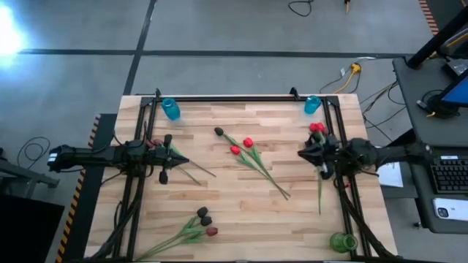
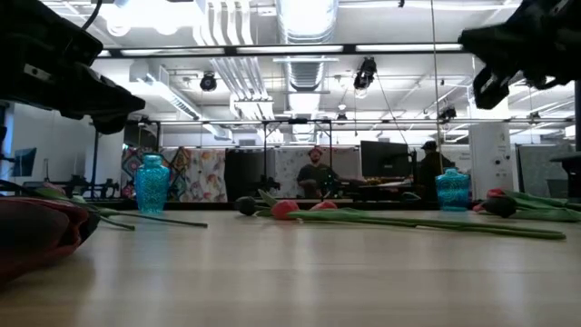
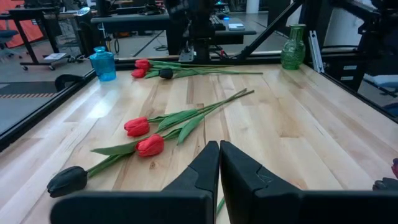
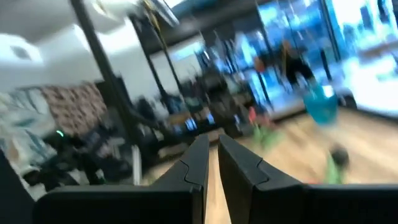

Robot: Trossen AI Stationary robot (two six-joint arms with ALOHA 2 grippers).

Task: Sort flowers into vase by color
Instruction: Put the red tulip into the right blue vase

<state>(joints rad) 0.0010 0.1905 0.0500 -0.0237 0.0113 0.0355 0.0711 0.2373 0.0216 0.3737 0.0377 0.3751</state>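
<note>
Left hand [image 1: 178, 160] sits over the worktop's [image 1: 292, 219] left side, fingers together, holding nothing. Right hand [image 1: 303, 154] sits at the right side, fingers together, apparently empty; a stem lies under it. Flowers lie loose: three in the middle [image 1: 245, 150], a bunch near the front edge [image 1: 197, 223], some by the right arm [image 1: 316, 128], some under the left arm. Two blue vases [image 1: 170, 109] at the back and a green vase [image 1: 341, 242] at front right look empty. Sorting not started, by my reading. No writing legible.
</note>
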